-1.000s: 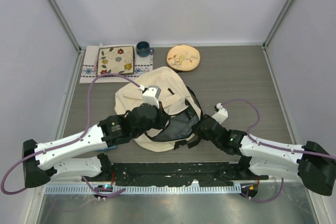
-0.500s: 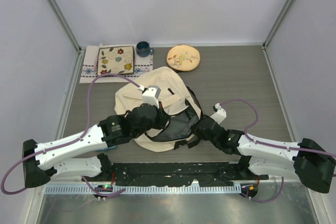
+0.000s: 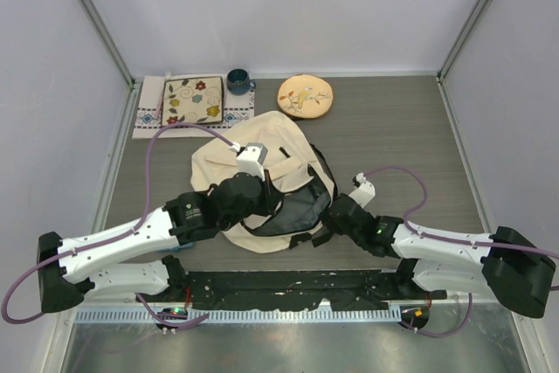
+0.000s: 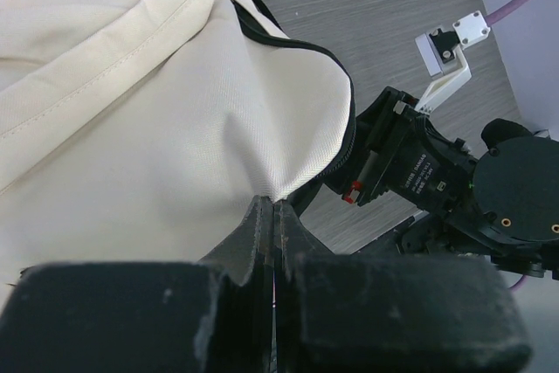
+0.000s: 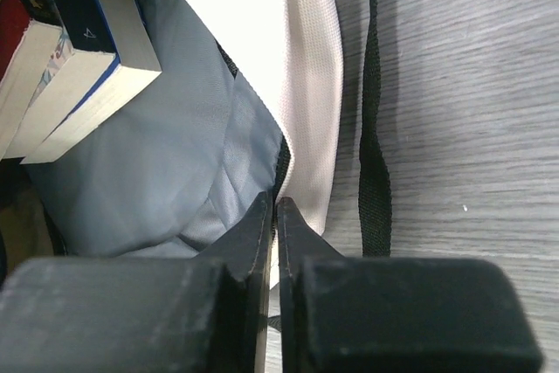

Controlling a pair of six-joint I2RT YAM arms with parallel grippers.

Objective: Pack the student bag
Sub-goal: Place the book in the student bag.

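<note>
Cream bag: lies mid-worktop, between my two arms.
Left claw: clamped on the flap, I judge to hold the mouth open.
Right claw: pinched together on the rim, probably to spread it.
Books: already inside.

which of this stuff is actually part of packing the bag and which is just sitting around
Part of the job: student bag; books inside it; left gripper and right gripper, both pinching its fabric.
Just lying about: blue mug; round floral plate; square floral plate on embroidered cloth.
</note>
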